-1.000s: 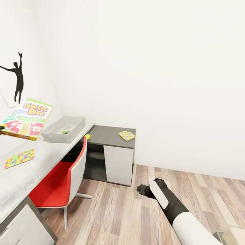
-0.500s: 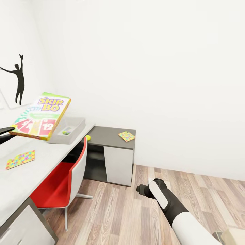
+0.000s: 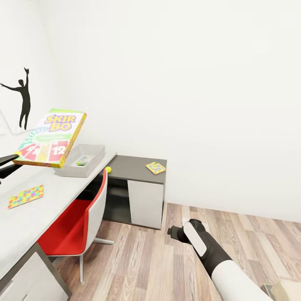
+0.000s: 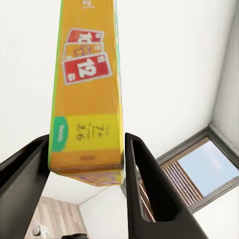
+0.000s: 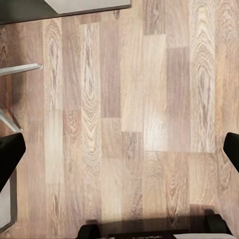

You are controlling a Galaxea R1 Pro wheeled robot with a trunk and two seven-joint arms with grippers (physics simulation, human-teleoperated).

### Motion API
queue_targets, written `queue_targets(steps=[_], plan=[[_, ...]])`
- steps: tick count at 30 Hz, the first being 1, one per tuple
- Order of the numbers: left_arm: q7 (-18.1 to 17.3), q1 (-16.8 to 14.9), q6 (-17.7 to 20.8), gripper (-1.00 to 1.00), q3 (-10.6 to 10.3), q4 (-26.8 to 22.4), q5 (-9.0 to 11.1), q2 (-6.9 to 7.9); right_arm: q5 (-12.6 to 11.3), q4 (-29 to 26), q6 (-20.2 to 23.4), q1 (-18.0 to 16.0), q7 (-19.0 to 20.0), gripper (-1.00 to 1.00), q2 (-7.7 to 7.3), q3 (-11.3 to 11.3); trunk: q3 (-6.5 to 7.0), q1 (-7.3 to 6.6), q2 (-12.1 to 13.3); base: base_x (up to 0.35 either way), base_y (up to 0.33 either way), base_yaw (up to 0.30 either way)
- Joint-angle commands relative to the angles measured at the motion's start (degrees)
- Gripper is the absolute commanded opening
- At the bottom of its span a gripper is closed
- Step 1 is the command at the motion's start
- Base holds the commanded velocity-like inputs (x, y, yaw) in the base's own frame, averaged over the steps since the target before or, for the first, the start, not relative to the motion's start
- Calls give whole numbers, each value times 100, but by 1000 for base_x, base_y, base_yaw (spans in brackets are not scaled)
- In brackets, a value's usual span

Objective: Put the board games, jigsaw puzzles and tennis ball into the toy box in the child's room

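My left gripper (image 3: 11,164) is shut on the SKIP-BO board game (image 3: 52,138), holding it by one short end in the air over the table (image 3: 46,209). In the left wrist view, the box (image 4: 87,99) sits clamped between both black fingers (image 4: 144,189). Its far end overlaps the near left part of the grey toy box (image 3: 90,156), which holds a small colourful item (image 3: 82,160). One jigsaw puzzle (image 3: 25,196) lies on the pale desktop and another (image 3: 155,167) on the dark cabinet. The tennis ball (image 3: 108,169) rests at the desk corner. My right gripper (image 5: 119,154) hangs open over the floor.
A red and white chair (image 3: 79,217) is pushed under the desk. The dark grey cabinet (image 3: 142,196) stands against the white wall. Wood-plank floor (image 3: 159,263) spreads out to the right. A black silhouette picture (image 3: 23,100) hangs on the left wall.
My left gripper has lifted the SKIP-BO box up and to the right, from beside the toy box to partly in front of it. The right arm has stayed still.
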Motion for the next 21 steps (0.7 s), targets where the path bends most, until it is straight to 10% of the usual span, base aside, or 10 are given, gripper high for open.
queue_targets(steps=[1,6,12,21], plan=[[-39,-7,20,-100,-15,4,-21,-3,-60,-56,7,0,-59,100,-4,17,-3,2,-7,-71,0,-42],[-45,-7,23,-100,-63,0,-20,-109,-66,-564,24,81,11,100,-38,28,35,2,-7,-218,0,-78],[-54,-7,221,-100,-135,-5,-32,-635,-62,-809,31,116,447,100,-77,187,88,2,-7,-106,-17,-77],[310,-7,192,-100,-888,-12,-55,-885,-61,-837,23,118,537,100,-74,511,121,2,-7,-7,-3,-8]])
